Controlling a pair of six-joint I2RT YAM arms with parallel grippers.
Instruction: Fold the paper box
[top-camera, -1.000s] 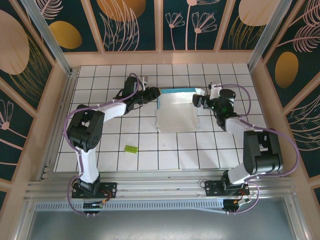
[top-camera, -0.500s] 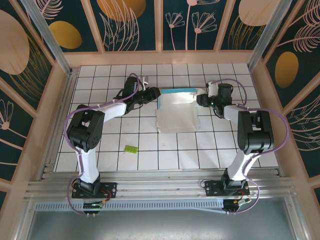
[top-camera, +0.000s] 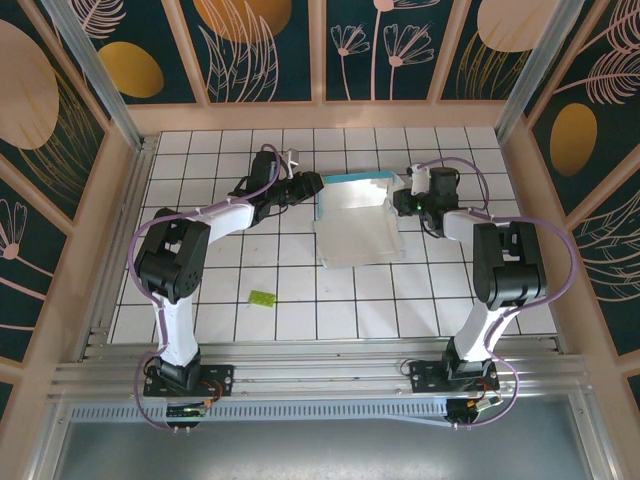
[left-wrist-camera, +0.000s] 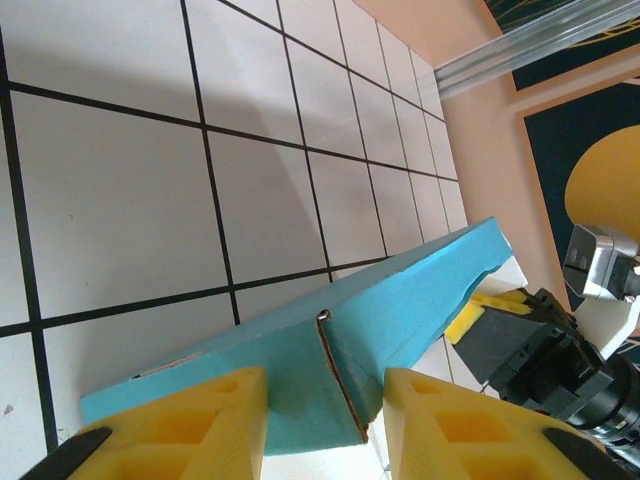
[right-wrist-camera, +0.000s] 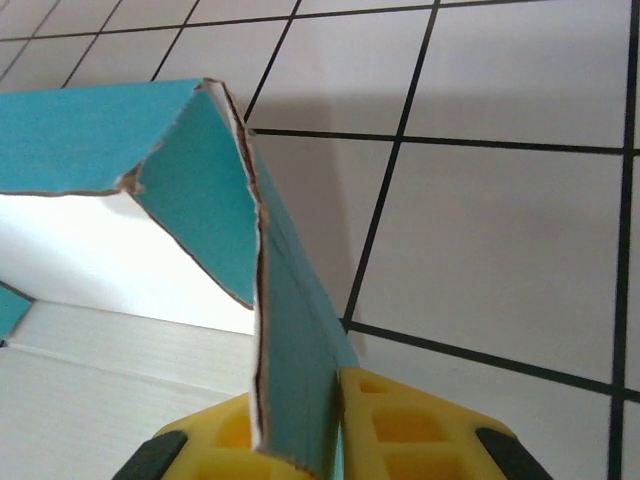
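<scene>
Over on the far-middle tiles (top-camera: 250, 250), looks mid-fold on the paper box (top-camera: 355, 225): right gripper (top-camera: 400, 203) clamped on its right flap (right-wrist-camera: 290, 330), left gripper (top-camera: 312, 186) straddling the left corner (left-wrist-camera: 340, 390) (pinched? can't tell), next needs both ends tucked inward.

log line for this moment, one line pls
step: fold paper box | left fingers: holding far-left corner | right fingers: pinching upright right wall | box: far wall raised, white inside up

The paper box (top-camera: 355, 228) is turquoise and white.
</scene>
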